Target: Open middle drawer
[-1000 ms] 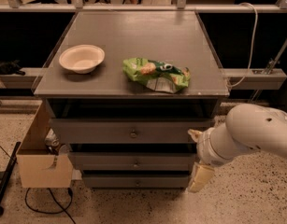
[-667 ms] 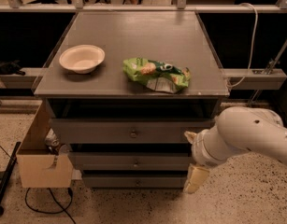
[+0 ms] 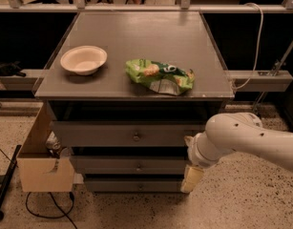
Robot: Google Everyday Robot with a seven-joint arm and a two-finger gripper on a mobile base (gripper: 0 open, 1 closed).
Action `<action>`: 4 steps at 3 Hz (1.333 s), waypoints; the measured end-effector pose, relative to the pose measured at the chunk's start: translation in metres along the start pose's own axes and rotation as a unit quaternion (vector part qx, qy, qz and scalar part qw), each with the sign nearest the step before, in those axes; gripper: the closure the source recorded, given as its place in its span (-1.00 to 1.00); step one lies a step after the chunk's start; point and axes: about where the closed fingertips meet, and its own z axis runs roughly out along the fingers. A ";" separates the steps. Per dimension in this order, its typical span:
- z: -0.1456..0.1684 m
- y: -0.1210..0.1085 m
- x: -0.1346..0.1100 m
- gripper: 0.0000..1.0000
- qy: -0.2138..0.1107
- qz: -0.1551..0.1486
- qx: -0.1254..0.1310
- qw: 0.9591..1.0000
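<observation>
Cables (image 3: 46, 209) are trailing over the speckled floor below the desk's front-left corner. An open cardboard box (image 3: 43, 168) is sitting right by them, tucked against the desk's left side, with some crumpled stuff inside that I can't make out.

The white arm (image 3: 251, 140) is reaching in from the right, below the desk's front-right corner. Its gripper (image 3: 189, 159) is hanging at the right end of the drawer stack, and the two cream fingers (image 3: 191, 179) are standing wide apart, one above the other, holding nothing. The lower one is pointing down over the right end of the bottom drawer (image 3: 127, 185), and the upper one is poking up near the lower edge of the top drawer (image 3: 98, 133). No idea if either is actually touching.

The middle drawer (image 3: 112, 165) is sitting between those two, under the desk's front edge, and it's looking shut. Its little knob (image 3: 138, 167) is sitting dead centre, with the gripper hanging well off to the right of it.

Up on the desk (image 3: 136, 27), a white bowl (image 3: 84, 59) is sitting upright near the left edge, toward the front-left corner. A crumpled green snack bag (image 3: 160, 75) is lying near the front edge, a bit right of the middle and apart from the bowl. Past the right edge, a white cord (image 3: 256, 37) is hanging down toward a rail.
</observation>
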 end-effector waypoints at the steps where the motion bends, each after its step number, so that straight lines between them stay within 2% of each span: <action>1: 0.012 -0.009 0.011 -1.00 -0.001 0.006 0.001 1.000; 2: 0.002 0.020 0.020 -1.00 -0.004 0.002 -0.027 1.000; 4: 0.009 0.033 0.013 -1.00 -0.025 0.001 -0.018 1.000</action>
